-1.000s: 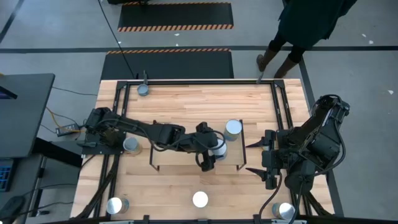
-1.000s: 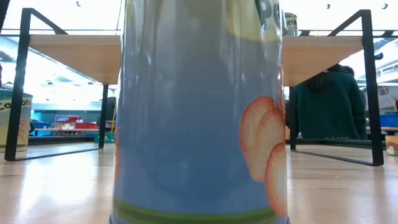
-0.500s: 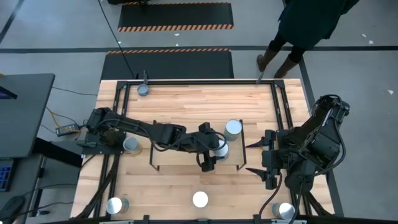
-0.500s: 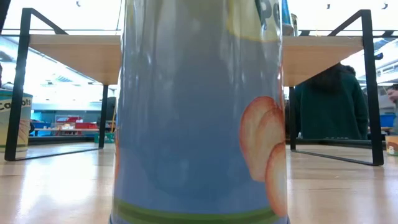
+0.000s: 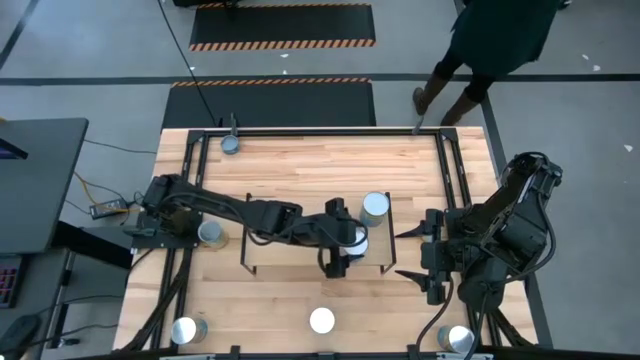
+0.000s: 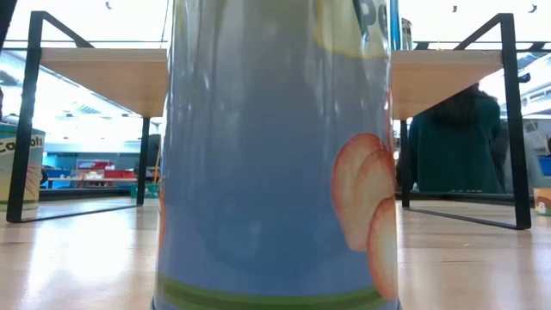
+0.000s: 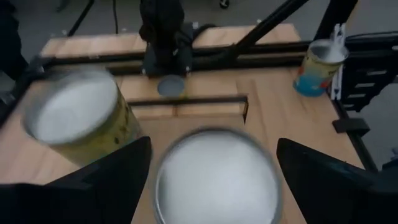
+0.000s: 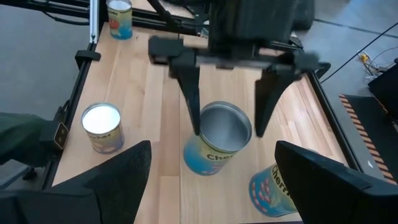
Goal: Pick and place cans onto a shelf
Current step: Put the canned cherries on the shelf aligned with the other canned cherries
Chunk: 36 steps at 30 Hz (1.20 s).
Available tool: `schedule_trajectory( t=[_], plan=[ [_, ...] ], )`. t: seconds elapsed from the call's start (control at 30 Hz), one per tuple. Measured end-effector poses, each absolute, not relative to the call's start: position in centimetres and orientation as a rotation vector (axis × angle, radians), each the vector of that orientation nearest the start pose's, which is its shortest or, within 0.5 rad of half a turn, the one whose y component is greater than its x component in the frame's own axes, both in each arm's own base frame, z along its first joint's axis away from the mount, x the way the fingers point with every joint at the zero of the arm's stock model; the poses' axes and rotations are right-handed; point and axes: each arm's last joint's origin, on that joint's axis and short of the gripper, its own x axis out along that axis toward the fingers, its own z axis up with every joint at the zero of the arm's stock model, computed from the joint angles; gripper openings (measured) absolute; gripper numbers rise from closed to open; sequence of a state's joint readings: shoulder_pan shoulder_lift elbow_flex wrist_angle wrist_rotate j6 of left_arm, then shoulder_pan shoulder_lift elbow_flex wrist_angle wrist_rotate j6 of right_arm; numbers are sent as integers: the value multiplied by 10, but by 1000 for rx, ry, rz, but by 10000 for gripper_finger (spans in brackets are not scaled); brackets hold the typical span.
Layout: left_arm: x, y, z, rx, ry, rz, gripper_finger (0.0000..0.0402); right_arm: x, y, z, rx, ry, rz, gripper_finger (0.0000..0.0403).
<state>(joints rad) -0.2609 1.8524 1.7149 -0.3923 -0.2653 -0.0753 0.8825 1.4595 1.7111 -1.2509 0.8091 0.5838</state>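
Pale, smooth planked wood for the table [image 5: 300, 160], matt black metal shelf frames [image 6: 26, 112], glossy printed-label cans [image 6: 275, 155].

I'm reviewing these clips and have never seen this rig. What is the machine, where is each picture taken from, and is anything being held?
Two dark robot arms work at a wooden table. One picture looks straight down, one sits at table height and is almost filled by a near can, and one camera rides on each wrist. Cans stand around the table. The left gripper is over the low shelf, its fingers spread either side of a can standing there, not lifting it. The right gripper waits open and empty at the table's right edge.
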Motion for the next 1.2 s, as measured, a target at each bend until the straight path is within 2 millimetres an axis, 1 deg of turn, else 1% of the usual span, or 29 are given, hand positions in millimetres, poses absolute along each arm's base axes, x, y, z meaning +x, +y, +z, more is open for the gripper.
schedule_trajectory(
  t=[0.13, 0.2, 0.3, 0.37, 0.5, 0.6, 0.7, 0.87, 1.0, 1.1, 1.2],
  plan=[
    [400, -114, 361, 116, 545, -19, 355, 182, 188, 411, -185, 640, -125, 350],
    [387, -121, 367, 155, 641, -5, 354, 182, 188, 411, -179, 641, -126, 350],
    [372, -127, 368, 189, 739, 84, 347, 181, 187, 411, -178, 646, -128, 350],
    [364, -127, 361, 201, 799, 167, 339, 181, 188, 411, -175, 648, -125, 350],
    [367, -124, 342, 243, 801, 271, 319, 181, 188, 411, -180, 651, -120, 350],
    [373, -119, 329, 255, 767, 330, 303, 181, 188, 411, -186, 650, -118, 350],
    [381, -113, 321, 234, 719, 348, 291, 181, 188, 411, -185, 649, -118, 350],
    [392, -111, 322, 223, 631, 285, 284, 181, 188, 411, -172, 646, -121, 350],
    [396, -111, 326, 202, 577, 279, 283, 181, 188, 411, -171, 646, -122, 350],
    [398, -108, 323, 239, 591, 310, 283, 183, 186, 411, -182, 626, -150, 350],
    [393, -106, 326, 285, 594, 381, 283, 192, 185, 408, -219, 603, -224, 350]
  ],
)
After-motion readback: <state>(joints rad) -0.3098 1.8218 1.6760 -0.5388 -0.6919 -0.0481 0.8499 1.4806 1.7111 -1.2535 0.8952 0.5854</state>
